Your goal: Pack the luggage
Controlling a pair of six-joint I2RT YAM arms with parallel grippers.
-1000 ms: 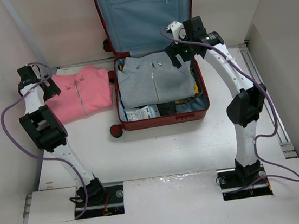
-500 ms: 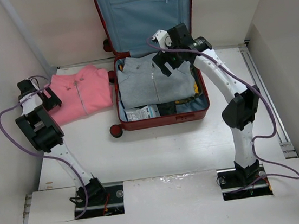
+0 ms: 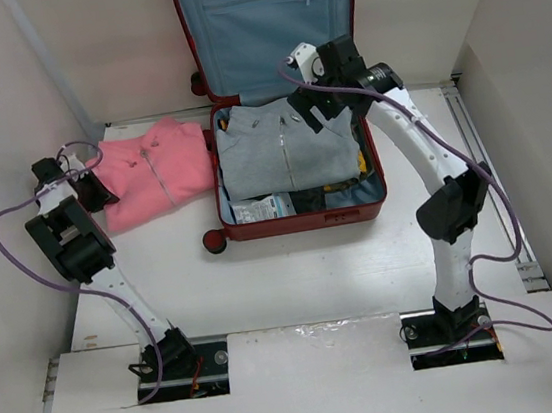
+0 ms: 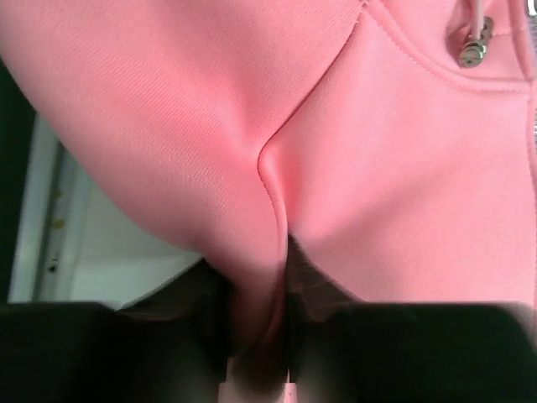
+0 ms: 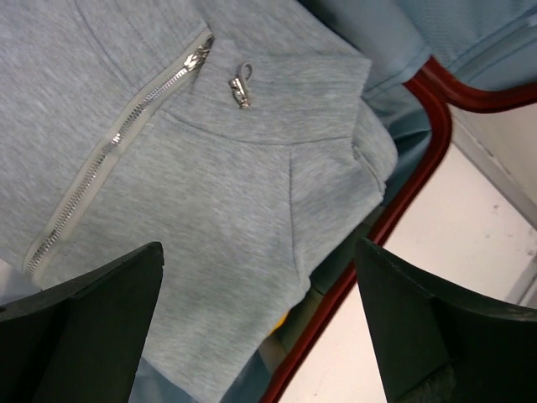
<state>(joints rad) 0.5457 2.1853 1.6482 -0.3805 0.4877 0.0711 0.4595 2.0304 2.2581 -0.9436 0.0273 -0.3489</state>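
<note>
The luggage [image 3: 303,222], a dark-red suitcase, lies open with its blue-lined lid [image 3: 264,27] standing at the back. A folded grey zip hoodie [image 3: 284,150] fills its top. A pink hoodie [image 3: 156,171] lies on the table left of it. My left gripper [image 3: 93,191] is at the pink hoodie's left edge, shut on a fold of it. In the left wrist view that pink fabric [image 4: 377,168] runs down between the dark fingers [image 4: 201,336]. My right gripper [image 3: 317,111] hangs open over the grey hoodie [image 5: 210,168], with the red rim [image 5: 411,180] showing between its fingers [image 5: 84,319].
Under the grey hoodie lie a white-and-blue packet [image 3: 261,208], dark items and something yellow [image 3: 360,161]. A suitcase wheel [image 3: 216,240] sticks out at the front left. White walls close in on both sides. A metal rail [image 3: 488,170] runs along the table's right.
My left gripper dropped to the pink hoodie's left edge and shut on it. My right gripper shifted left over the grey hoodie, staying open.
</note>
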